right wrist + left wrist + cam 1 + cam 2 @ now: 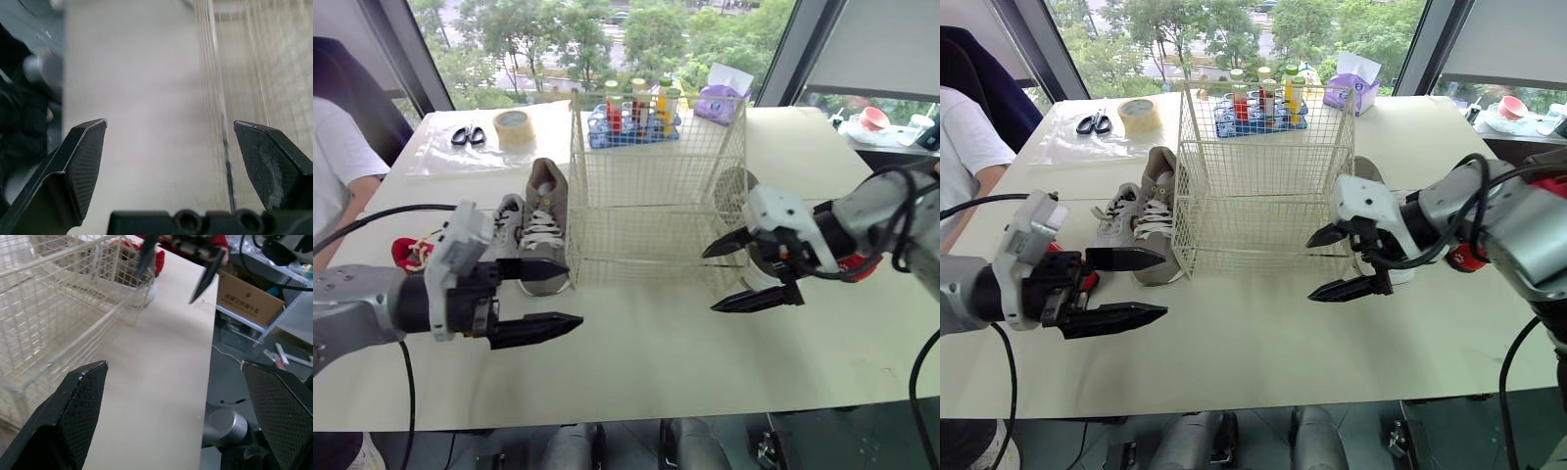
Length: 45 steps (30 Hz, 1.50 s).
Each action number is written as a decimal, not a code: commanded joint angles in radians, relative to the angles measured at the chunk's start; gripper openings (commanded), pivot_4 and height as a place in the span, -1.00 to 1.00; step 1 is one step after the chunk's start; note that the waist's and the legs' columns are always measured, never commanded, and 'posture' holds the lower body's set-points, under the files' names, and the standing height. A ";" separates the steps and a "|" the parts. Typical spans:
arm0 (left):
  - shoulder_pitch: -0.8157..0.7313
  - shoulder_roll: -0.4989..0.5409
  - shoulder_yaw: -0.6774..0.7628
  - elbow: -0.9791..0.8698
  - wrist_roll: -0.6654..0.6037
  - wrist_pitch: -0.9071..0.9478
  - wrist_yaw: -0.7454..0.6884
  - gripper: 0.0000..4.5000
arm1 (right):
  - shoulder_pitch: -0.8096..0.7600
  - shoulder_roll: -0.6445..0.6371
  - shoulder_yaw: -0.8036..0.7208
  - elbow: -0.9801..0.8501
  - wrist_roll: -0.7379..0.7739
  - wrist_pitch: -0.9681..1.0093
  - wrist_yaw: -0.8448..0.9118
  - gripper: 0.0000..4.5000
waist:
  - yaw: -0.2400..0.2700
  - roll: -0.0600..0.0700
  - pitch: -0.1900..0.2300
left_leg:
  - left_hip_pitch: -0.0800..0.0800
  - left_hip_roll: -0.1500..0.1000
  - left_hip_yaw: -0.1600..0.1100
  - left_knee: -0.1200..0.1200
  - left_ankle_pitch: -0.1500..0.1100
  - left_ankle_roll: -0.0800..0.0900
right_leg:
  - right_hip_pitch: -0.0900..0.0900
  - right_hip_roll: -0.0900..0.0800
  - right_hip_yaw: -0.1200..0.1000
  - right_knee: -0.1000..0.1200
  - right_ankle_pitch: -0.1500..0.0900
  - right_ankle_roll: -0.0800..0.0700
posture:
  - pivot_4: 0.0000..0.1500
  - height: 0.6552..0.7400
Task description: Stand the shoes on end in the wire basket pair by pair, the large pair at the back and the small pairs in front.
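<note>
Grey sneakers [545, 223] lying just beside empty wire basket [656, 147], small red shoe [408, 253] farther left; nothing stood up yet. Left gripper [573, 293] and right gripper [710, 280] spread wide, holding nothing.

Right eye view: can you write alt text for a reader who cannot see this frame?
An empty wire basket stands mid-table between the robot's two open grippers, the left gripper and the right gripper, both held over the table. Grey sneakers lie flat beside the basket's left side, not yet loaded.
</note>
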 commanded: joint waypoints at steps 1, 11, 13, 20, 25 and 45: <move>0.038 -0.023 -0.003 -0.041 -0.031 -0.010 0.049 0.99 | -0.028 0.039 0.053 0.023 -0.126 -0.025 -0.034 1.00 | 0.000 0.000 0.000 | 0.000 0.000 0.000 0.000 0.000 0.000 | 0.000 0.000 0.000 0.000 0.000 0.000 | 1.00 1.00; 0.121 -0.081 -0.038 -0.096 0.019 -0.037 0.112 1.00 | -0.076 0.110 0.141 0.048 -0.327 -0.054 -0.010 -0.49 | 0.002 0.000 0.000 | 0.002 0.000 0.000 0.000 0.001 -0.003 | 0.000 0.001 0.001 0.001 0.000 -0.001 | 1.00 1.00; 0.134 -0.093 -0.051 -0.103 0.036 -0.044 0.124 1.00 | -0.088 0.132 0.141 0.043 -0.342 -0.026 -0.016 -0.94 | 0.002 0.000 0.000 | 0.002 0.000 0.000 0.000 0.001 -0.003 | 0.001 0.001 0.001 0.001 0.000 -0.001 | 1.00 1.00; 0.146 -0.111 -0.073 -0.083 0.072 -0.057 0.126 1.00 | -0.119 0.158 0.160 0.122 -0.523 -0.230 -0.057 -0.97 | -0.001 0.000 0.000 | 0.005 0.001 0.000 0.000 0.002 -0.003 | 0.002 0.002 0.001 0.002 0.000 -0.002 | 1.00 1.00; 0.109 -0.115 -0.106 -0.059 0.095 -0.060 0.117 1.00 | -0.120 0.174 0.174 0.278 -0.647 -0.473 -0.053 -0.97 | -0.004 0.000 0.000 | 0.008 0.001 0.000 0.000 0.002 -0.003 | 0.005 0.003 0.001 0.002 -0.001 -0.004 | 1.00 1.00; 0.033 -0.146 -0.158 -0.022 0.097 -0.053 0.139 1.00 | -0.172 0.232 -0.145 0.178 -0.435 -0.045 0.009 0.68 | 0.002 0.001 0.000 | 0.009 0.001 0.000 0.000 0.002 -0.003 | 0.007 0.003 0.001 0.002 0.000 -0.002 | 1.00 1.00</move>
